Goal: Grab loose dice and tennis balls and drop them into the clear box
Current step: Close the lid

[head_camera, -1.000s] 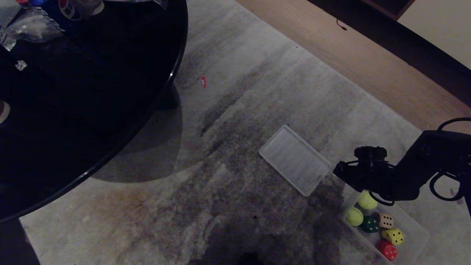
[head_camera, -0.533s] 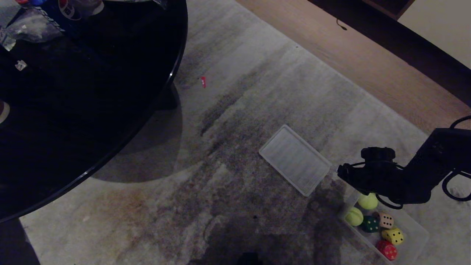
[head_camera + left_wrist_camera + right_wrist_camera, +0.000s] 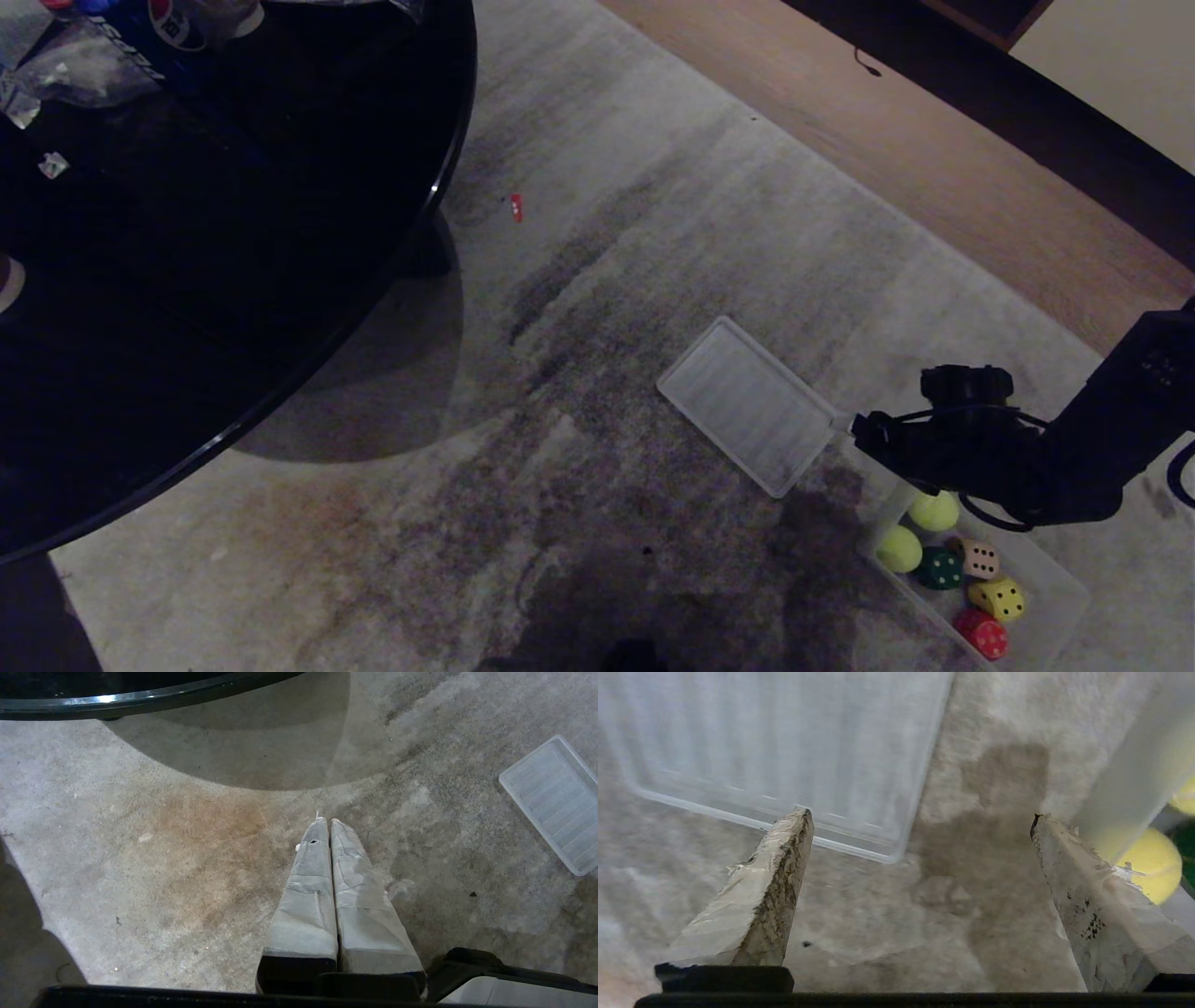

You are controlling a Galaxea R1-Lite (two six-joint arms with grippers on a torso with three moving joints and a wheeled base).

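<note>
The clear box (image 3: 1064, 581) sits on the rug at the lower right. In it lie two tennis balls (image 3: 934, 511) (image 3: 899, 548) and the dice: beige (image 3: 978, 558), dark green (image 3: 939, 569), yellow (image 3: 999, 598) and red (image 3: 982, 634). My right arm (image 3: 990, 453) hangs over the box's far corner. The right gripper (image 3: 919, 814) is open and empty above the rug and the lid's near corner, with the box wall (image 3: 1134, 774) and a tennis ball (image 3: 1153, 865) beside one finger. My left gripper (image 3: 327, 822) is shut, parked over the rug.
The flat ribbed lid (image 3: 747, 406) lies just left of the box and close to the right gripper. A round black table (image 3: 233, 233) fills the upper left. Wooden floor (image 3: 934, 168) borders the rug at the upper right. A small red scrap (image 3: 515, 207) lies on the rug.
The right forearm has drawn back to the right and the wrist has shifted slightly, uncovering more of the upper tennis ball. Balls and dice have stayed in the box.
</note>
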